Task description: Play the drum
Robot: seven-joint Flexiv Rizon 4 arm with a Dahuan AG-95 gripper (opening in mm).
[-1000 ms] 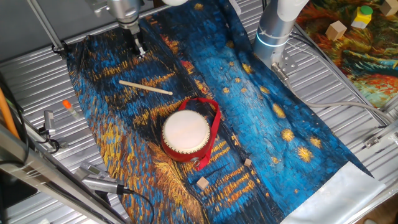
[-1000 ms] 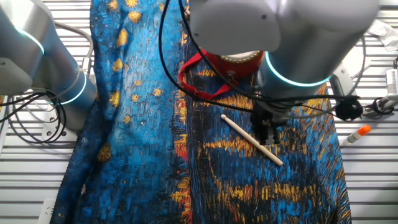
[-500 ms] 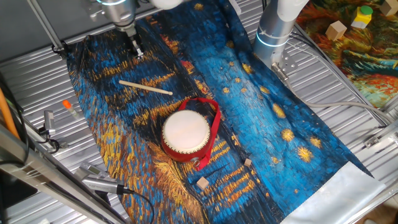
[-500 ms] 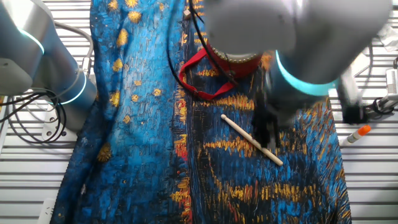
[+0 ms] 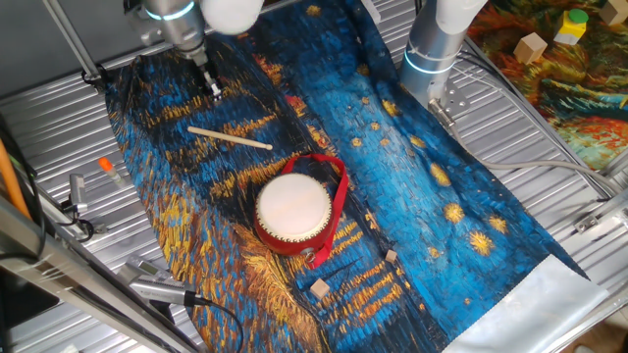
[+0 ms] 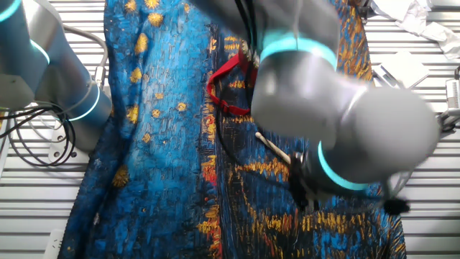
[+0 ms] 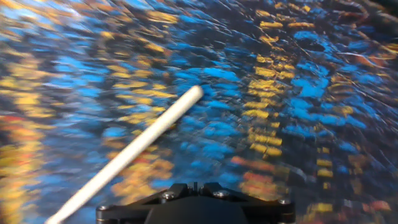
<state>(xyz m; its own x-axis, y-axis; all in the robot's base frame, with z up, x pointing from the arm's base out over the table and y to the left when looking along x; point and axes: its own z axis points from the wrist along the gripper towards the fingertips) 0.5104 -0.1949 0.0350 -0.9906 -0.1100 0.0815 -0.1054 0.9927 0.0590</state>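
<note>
The drum [image 5: 293, 210] has a white skin and a red body and sits mid-cloth, with its red strap [image 5: 340, 199] looped at its right. A thin pale stick [image 5: 231, 138] lies flat on the cloth beyond the drum. My gripper [image 5: 211, 86] hangs above the cloth just beyond the stick's left end, well apart from the drum, and its fingers look closed and empty. In the other fixed view my arm hides the drum; only the strap [image 6: 223, 85] and a piece of the stick [image 6: 273, 146] show. The blurred hand view shows the stick [image 7: 143, 140] running diagonally ahead of the fingers.
The starry painted cloth [image 5: 412, 186] covers a ribbed metal table. A second arm's base [image 5: 432, 49] stands at the back right. An orange marker [image 5: 106, 166] lies at the left. Two small wooden blocks [image 5: 319, 287] lie in front of the drum. Metal tools [image 5: 157, 289] lie at the front left.
My gripper has come down closer to the cloth, staying above the stick's far side. In the other fixed view my arm has swung across and now covers the drum.
</note>
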